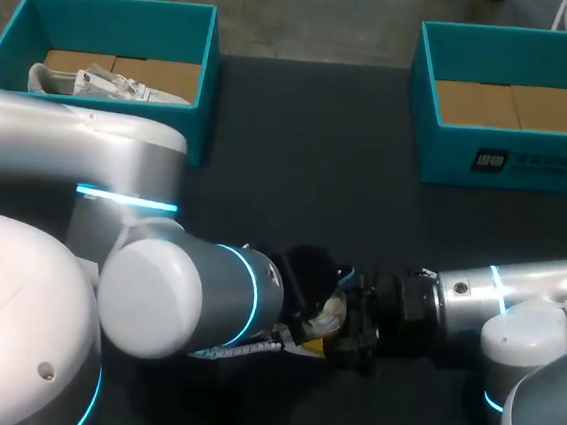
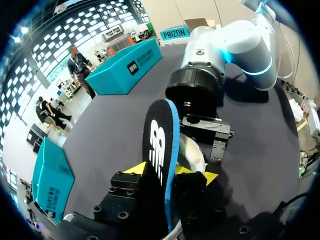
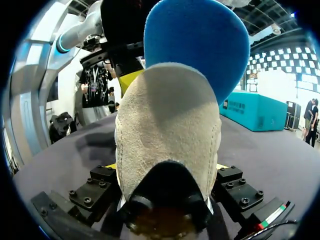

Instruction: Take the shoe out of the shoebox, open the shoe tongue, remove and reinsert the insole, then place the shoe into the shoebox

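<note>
Beige suede shoe (image 3: pixel 167 130) clamped in right gripper (image 3: pixel 167 169) at table's (image 1: pixel 307 175) front middle, black-and-blue insole (image 2: pixel 161 150) pinched on edge in left gripper (image 2: pixel 172 172) just beside it, teal shoeboxes (image 1: pixel 203 84) well apart.

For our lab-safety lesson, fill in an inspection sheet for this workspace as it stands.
Surface: dark table.
Job's things: shoe and insole held low over the table; left shoebox holds a second shoe; right shoebox holds no shoe.
Clutter: nothing seen.
Grippers: left gripper shut on the upright insole; right gripper shut on the shoe.
Cables: nothing seen on the table.
Surroundings: nobody reaches over the table.
</note>
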Available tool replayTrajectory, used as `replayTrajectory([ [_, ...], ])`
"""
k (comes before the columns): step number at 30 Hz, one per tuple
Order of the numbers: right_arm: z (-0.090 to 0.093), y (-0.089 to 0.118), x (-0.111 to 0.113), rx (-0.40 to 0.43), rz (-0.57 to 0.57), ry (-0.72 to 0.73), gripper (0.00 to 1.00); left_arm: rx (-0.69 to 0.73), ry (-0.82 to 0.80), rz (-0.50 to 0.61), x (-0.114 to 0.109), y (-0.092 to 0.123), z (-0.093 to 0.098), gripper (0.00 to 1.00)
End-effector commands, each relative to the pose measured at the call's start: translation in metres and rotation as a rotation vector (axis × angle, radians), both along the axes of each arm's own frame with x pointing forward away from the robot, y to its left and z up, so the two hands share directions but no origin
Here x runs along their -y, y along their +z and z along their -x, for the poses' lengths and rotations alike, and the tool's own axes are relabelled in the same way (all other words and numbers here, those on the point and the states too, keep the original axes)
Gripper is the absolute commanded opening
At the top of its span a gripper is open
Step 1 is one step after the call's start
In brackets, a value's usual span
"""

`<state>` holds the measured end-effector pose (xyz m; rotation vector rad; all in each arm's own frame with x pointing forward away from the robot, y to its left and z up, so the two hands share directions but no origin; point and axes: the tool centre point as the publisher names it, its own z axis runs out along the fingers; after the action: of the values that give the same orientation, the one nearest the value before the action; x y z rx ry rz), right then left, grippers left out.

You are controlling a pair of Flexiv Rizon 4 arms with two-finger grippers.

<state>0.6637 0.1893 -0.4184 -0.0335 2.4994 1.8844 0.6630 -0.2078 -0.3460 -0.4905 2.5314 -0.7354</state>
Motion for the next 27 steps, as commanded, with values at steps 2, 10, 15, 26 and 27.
replayTrajectory([
  [2,0.001,0.001,-0.001,-0.001,0.007,0.001,0.00,0.000,-0.010,0.011,-0.004,-0.002,0.001,0.19],
  [10,0.001,0.001,-0.001,-0.001,0.007,0.001,0.00,0.003,-0.020,0.012,-0.005,-0.003,0.004,0.18],
  [15,0.001,0.001,-0.001,-0.001,0.007,0.001,0.00,-0.006,-0.020,0.018,-0.001,-0.002,0.002,0.00],
  [26,0.001,0.001,-0.001,-0.001,0.007,0.001,0.00,-0.104,-0.039,0.055,0.008,0.020,0.005,0.00],
  [27,0.001,0.001,-0.001,-0.001,0.007,0.001,0.00,-0.114,-0.042,0.060,0.008,0.023,0.006,0.00],
])
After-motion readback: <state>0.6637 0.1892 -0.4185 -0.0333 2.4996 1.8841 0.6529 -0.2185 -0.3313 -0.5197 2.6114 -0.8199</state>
